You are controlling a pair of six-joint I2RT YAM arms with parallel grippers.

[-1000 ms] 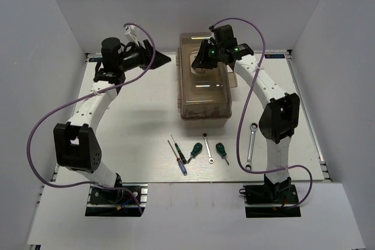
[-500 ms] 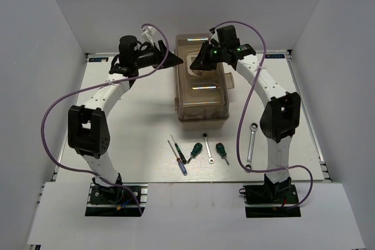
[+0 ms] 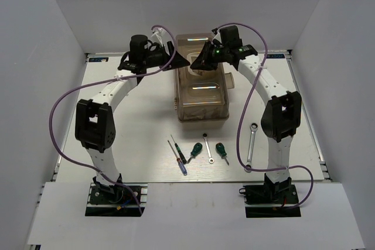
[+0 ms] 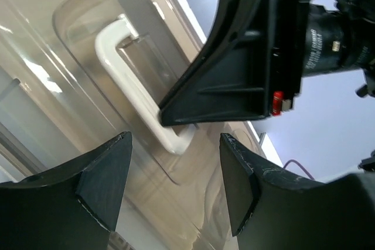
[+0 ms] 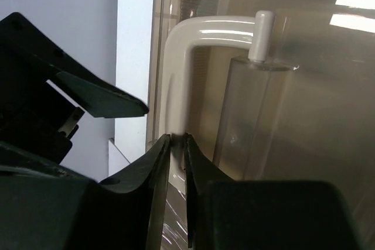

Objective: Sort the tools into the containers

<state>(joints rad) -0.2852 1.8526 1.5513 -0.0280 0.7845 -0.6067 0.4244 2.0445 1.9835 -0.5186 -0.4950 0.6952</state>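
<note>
seen from above, a white table (image 3: 135,121) with an arm at each near corner. the left hand (image 3: 180,61) hovers by the far left edge of the toolbox (image 3: 202,95), at about 10 o'clock on it. its wrist view shows the fingers (image 4: 99,174) spread wide and gripping nothing. the toolbox sits at 12 o'clock from the table's middle, with its brown see-through lid (image 3: 202,106) shut. the right hand (image 3: 197,61) reaches in from 2 o'clock and meets the left hand over the far end of the lid. in its wrist view the fingers (image 5: 155,168) are shut just over the white handle (image 5: 176,86).

a row of tools lies on the table at 6 o'clock from the toolbox. from the left: a blue screwdriver (image 3: 180,162) just beside a thin screwdriver (image 3: 178,147), a green screwdriver (image 3: 195,150), a small wrench (image 3: 207,146) and a second green screwdriver (image 3: 221,151). a long wrench (image 3: 251,141) lies apart at 4 o'clock, by the right arm.
</note>
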